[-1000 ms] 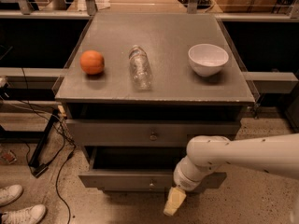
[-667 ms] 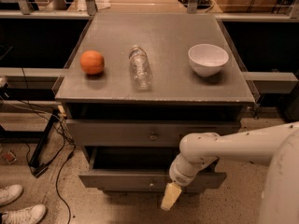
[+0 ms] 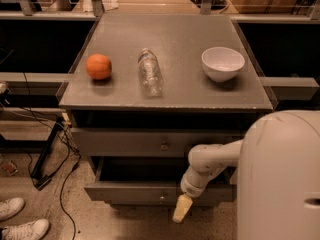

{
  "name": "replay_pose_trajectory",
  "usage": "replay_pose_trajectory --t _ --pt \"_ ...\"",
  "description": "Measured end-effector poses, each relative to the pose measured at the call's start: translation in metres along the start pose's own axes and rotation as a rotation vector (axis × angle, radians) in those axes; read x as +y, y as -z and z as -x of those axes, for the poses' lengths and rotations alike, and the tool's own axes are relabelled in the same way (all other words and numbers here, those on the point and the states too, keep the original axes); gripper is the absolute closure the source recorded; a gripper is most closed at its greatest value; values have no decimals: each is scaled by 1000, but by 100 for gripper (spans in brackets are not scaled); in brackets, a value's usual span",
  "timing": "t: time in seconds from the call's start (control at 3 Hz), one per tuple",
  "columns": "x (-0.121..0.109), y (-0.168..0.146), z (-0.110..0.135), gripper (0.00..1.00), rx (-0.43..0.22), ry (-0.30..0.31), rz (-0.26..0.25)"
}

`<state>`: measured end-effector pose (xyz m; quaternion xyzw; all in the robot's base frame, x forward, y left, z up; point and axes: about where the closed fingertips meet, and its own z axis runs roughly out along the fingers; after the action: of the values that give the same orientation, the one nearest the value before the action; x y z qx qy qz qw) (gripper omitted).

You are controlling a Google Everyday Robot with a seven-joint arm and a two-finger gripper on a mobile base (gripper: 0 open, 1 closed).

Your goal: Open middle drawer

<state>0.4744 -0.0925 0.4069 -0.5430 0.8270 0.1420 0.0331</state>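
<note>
Gripper (image 3: 182, 208), jaws open and empty, hangs just right of the knob (image 3: 162, 198) on the middle drawer (image 3: 125, 193), seemingly lining up a pull.

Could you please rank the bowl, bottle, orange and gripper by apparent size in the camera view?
Largest: bowl and bottle, roughly alike, unranked.
Then orange.
Smallest: gripper, low before the cabinet.

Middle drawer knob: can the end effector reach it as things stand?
Probably yes. The end effector hangs close beside and slightly below the knob of the middle drawer, in front of the drawer face, with nothing between them.
</note>
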Motion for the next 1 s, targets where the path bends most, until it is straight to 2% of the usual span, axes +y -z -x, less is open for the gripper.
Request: replay_pose_trajectory --t 0.67,1.0 --pt "4 -3 -17 0 24 -28 17" --pt "4 -3 -17 19 24 -28 17"
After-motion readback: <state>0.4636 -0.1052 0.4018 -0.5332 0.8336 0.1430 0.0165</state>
